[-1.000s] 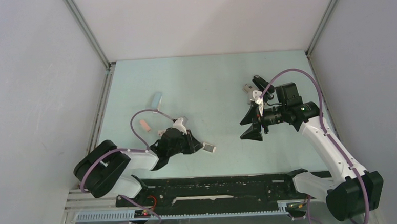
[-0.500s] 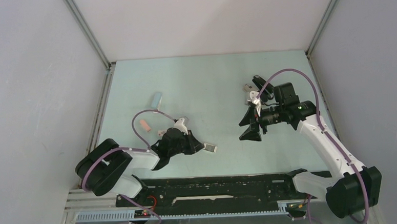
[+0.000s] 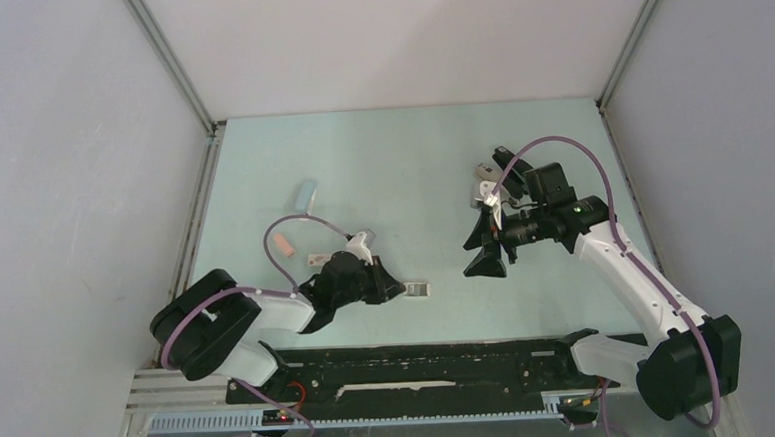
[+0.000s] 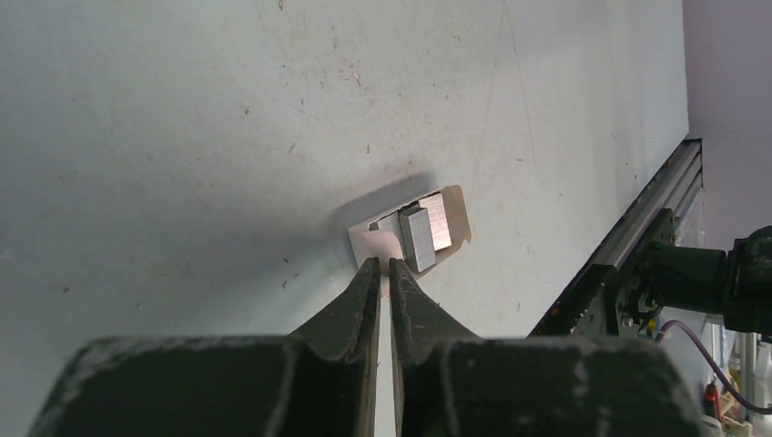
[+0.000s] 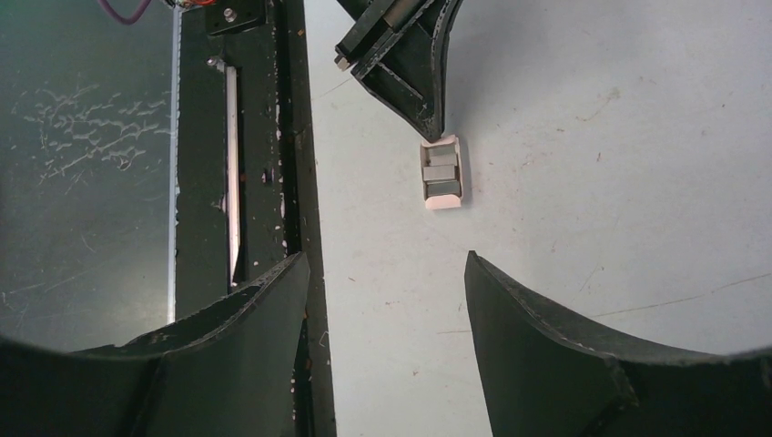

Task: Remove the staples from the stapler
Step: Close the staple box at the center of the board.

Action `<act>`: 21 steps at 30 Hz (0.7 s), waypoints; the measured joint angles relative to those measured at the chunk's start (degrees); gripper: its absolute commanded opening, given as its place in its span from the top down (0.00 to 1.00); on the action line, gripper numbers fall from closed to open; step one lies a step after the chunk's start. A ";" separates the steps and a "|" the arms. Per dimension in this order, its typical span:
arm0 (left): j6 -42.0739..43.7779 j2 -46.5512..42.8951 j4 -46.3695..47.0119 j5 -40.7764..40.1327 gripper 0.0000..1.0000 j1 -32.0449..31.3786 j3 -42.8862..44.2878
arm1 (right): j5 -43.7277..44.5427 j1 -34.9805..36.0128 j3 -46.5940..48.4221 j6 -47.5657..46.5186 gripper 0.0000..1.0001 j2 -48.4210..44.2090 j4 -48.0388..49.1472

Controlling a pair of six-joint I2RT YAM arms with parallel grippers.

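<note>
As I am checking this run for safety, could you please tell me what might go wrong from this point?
First, the left gripper seems to pinch only the thin end flap of the small white box. The flap could bend or slip, tipping the staples out of the open box. Second, what looks like the stapler lies close behind the open right gripper, partly behind its cable. A swing of that arm could knock it.
</note>
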 measured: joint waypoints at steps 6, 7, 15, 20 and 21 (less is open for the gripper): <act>-0.39 -0.48 -0.07 -0.70 0.75 -0.24 0.00 | 0.24 0.02 0.02 0.22 0.27 0.02 0.11; -0.37 -0.96 -0.28 -0.98 0.72 -0.24 0.00 | 0.24 0.02 0.02 0.24 0.27 0.02 0.13; 1.27 -13.97 -9.44 -6.80 0.59 -0.26 0.00 | 0.42 0.04 0.02 0.37 0.27 0.02 0.13; 3.39 -24.15 -17.35 -12.85 0.53 -0.26 0.00 | 0.44 0.04 0.02 0.39 0.27 0.02 0.13; 3.80 -26.45 -19.21 -14.58 0.52 -0.20 0.00 | 0.44 0.04 0.02 0.39 0.27 0.02 0.15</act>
